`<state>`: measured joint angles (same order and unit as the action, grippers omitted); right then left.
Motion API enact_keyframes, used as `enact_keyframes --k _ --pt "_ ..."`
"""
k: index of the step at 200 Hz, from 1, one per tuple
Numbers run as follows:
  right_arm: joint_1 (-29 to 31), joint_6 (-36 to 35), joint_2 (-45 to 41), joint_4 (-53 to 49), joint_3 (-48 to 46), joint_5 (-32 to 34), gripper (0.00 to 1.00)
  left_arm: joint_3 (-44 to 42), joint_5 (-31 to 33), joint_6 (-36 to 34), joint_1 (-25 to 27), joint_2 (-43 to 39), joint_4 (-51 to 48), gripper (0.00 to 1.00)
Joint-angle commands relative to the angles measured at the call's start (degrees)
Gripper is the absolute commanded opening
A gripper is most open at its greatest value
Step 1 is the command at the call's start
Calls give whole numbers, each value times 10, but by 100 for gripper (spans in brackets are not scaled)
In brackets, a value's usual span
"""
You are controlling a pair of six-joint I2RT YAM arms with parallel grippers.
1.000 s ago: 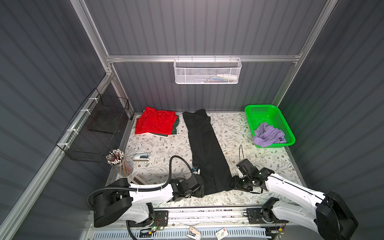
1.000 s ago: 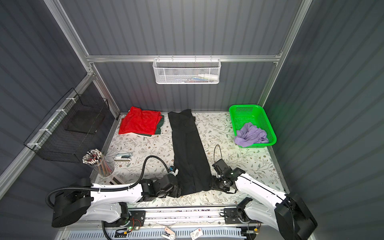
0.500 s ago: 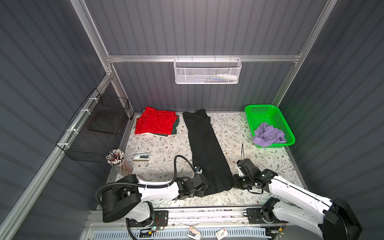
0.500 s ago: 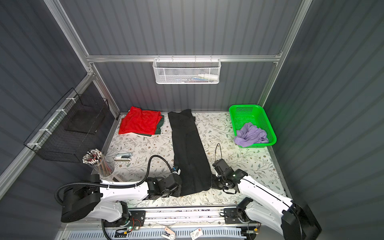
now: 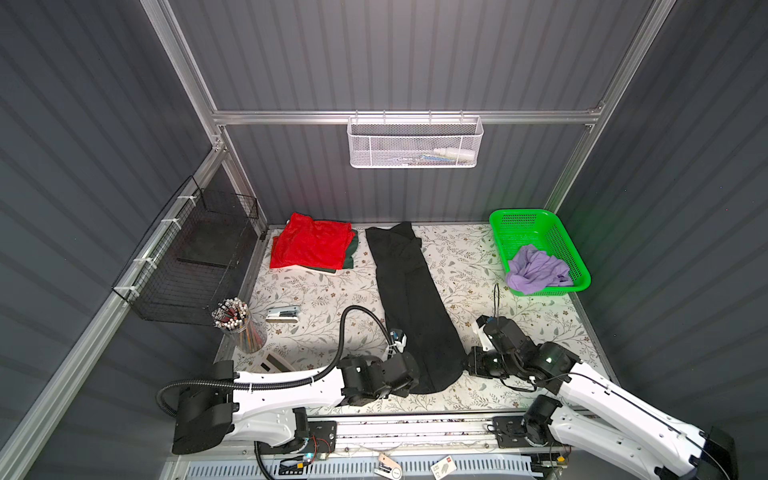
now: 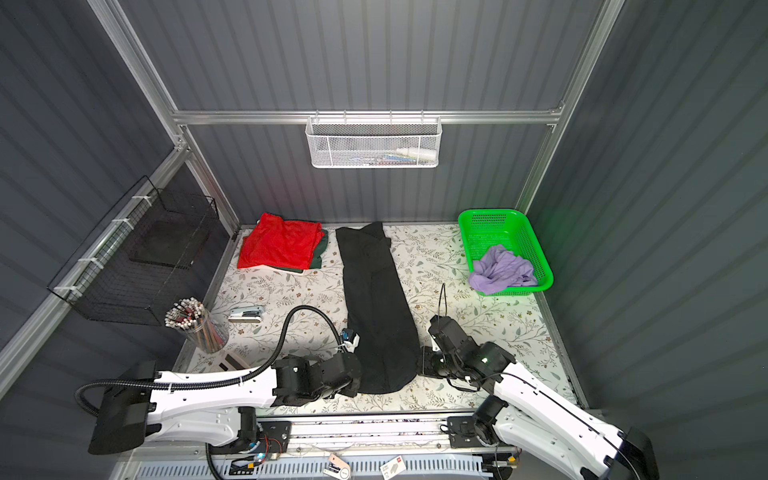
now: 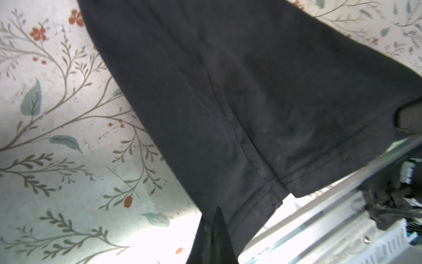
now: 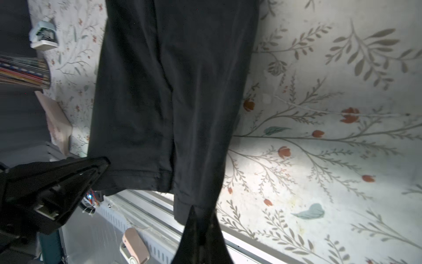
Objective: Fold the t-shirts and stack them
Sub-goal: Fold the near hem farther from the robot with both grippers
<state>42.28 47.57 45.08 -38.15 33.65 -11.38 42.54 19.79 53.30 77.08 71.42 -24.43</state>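
Note:
The black t-shirt (image 5: pixel 411 303) (image 6: pixel 376 299) lies folded into a long narrow strip down the middle of the floral mat. My left gripper (image 5: pixel 417 376) (image 7: pixel 213 214) is shut on the near left corner of its hem (image 7: pixel 262 189). My right gripper (image 5: pixel 466 366) (image 8: pixel 202 212) is shut on the near right corner. At the back left, the red t-shirt (image 5: pixel 309 245) lies folded on the dark green one (image 5: pixel 351 255). The lavender t-shirt (image 5: pixel 536 270) sits crumpled in the green basket (image 5: pixel 519 220).
A cup of pencils (image 5: pixel 237 322), a stapler (image 5: pixel 282 313) and a small flat device (image 5: pixel 274 363) lie at the near left. A black wire basket (image 5: pixel 199 249) hangs on the left wall, and a white mesh basket (image 5: pixel 415 143) on the back rail. The metal front rail (image 5: pixel 415 419) runs just in front of both grippers.
Both grippers have closed on the near hem corners of the black t-shirt. The left arm has risen a little at the cloth's edge.

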Motion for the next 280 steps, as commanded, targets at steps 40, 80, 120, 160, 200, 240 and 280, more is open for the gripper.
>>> enact_keyframes --k 40,80,120,160,200,240,280 --pt "7 20 -5 -14 62 46 0 38 86 35 11 -28 -89 0" --pt "-10 -4 52 30 93 69 0 54 126 11 -57 -48 -114 0" --pt "-73 -57 173 64 149 7 0 71 73 -71 -176 -32 -78 0" --pt "-129 -108 284 83 215 -10 0 117 17 -141 -268 47 -58 0" --pt "-160 -136 402 97 291 -28 0 145 -29 -191 -348 123 -20 0" --pt "-180 -159 515 91 376 -38 0 198 -77 -229 -413 217 6 0" --pt "-210 -176 599 77 449 -45 3 258 -111 -247 -457 303 9 0"
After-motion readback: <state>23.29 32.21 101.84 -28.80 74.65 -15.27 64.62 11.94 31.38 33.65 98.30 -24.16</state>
